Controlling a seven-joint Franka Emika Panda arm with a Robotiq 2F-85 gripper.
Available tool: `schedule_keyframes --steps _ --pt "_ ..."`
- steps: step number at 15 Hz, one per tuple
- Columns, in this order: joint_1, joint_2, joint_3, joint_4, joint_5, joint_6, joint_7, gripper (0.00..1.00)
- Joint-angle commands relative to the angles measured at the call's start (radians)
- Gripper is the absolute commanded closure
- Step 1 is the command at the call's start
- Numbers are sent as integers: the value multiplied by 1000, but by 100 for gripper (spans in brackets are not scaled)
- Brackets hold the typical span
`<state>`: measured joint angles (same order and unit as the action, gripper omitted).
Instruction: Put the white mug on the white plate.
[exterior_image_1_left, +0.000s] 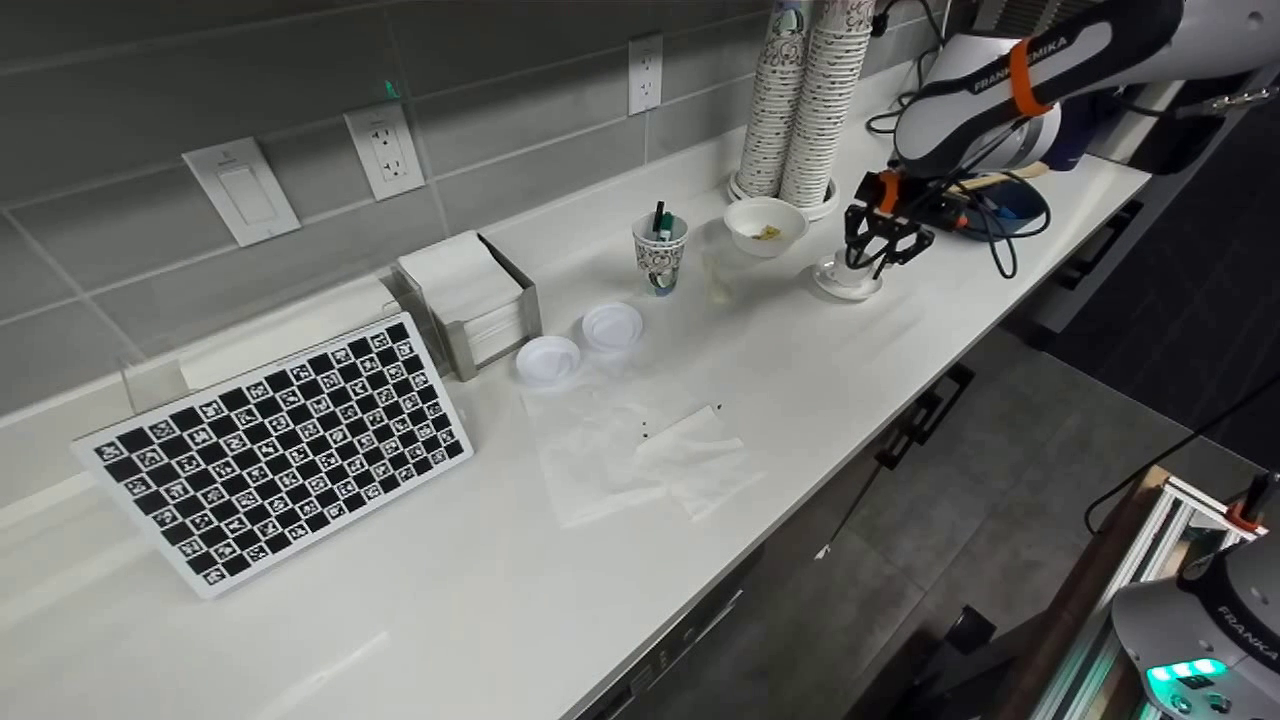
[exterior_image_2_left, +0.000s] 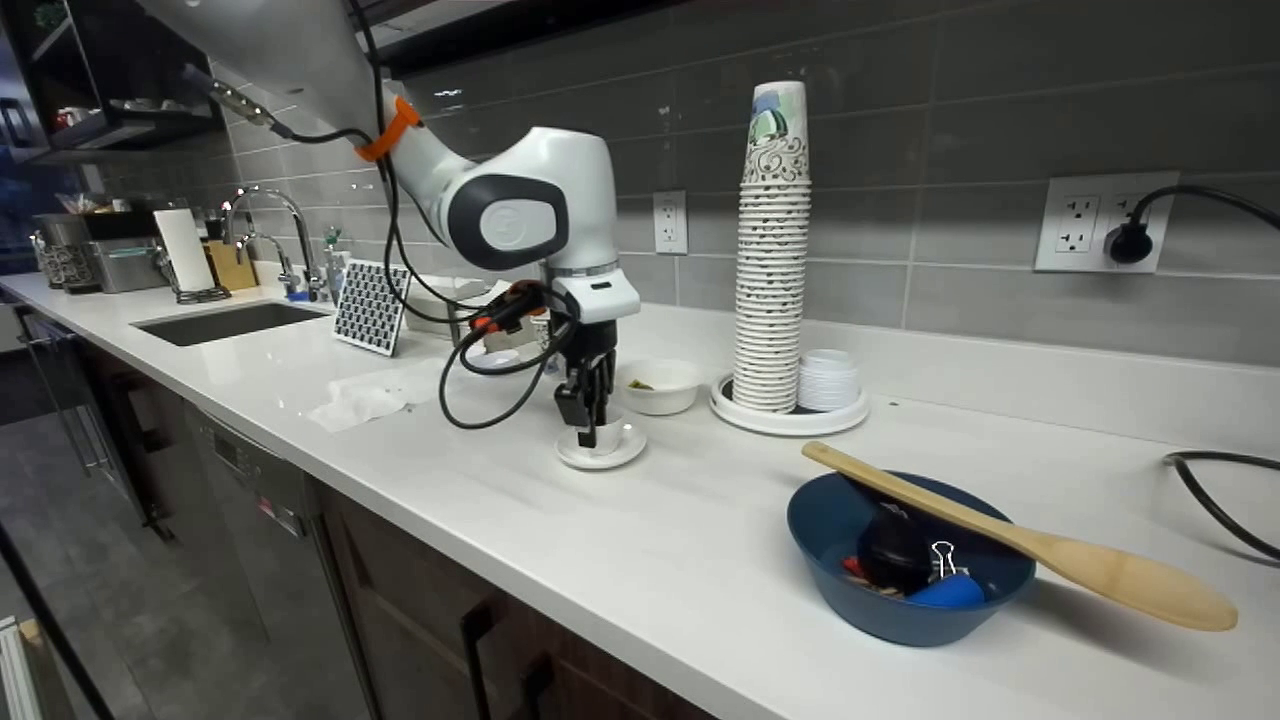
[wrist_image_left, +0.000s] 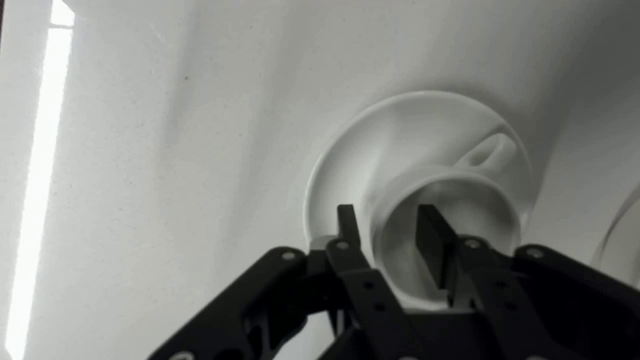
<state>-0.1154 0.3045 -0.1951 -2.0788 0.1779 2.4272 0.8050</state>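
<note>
The white mug (wrist_image_left: 470, 207) stands upright on the white plate (wrist_image_left: 425, 120), off-centre, with its handle over the plate. In both exterior views the mug (exterior_image_2_left: 609, 437) (exterior_image_1_left: 846, 268) and plate (exterior_image_2_left: 600, 462) (exterior_image_1_left: 838, 289) are partly hidden by my gripper (exterior_image_2_left: 590, 436) (exterior_image_1_left: 866, 268). In the wrist view my gripper (wrist_image_left: 386, 207) is open, with one finger outside the mug's wall and one over or inside its mouth. Gaps show between both fingers and the wall, so it is not clamped. Fingertip depth is hard to tell.
A white bowl (exterior_image_2_left: 662, 388) stands close behind the plate. Tall paper cup stacks (exterior_image_1_left: 770, 130) stand on a round tray (exterior_image_2_left: 740, 424) by the wall. A dark blue bowl (exterior_image_2_left: 850, 600) holds small items and a wooden spoon (exterior_image_2_left: 1000, 535). A cup with pens (exterior_image_1_left: 658, 262) stands nearby.
</note>
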Motion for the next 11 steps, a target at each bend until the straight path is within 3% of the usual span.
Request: schedule_keyframes --steps 1,5,9,10,11 --pt "3 -50 -16 -26 -12 -44 20 32" --pt "-8 -237 -2 -170 -18 -23 -157 3" --pt "-24 -455 1 -342 -8 55 -362 0" --pt "-25 -313 7 -214 -2 10 -282 0" --pt "-32 -365 10 -253 -1 18 -317 0"
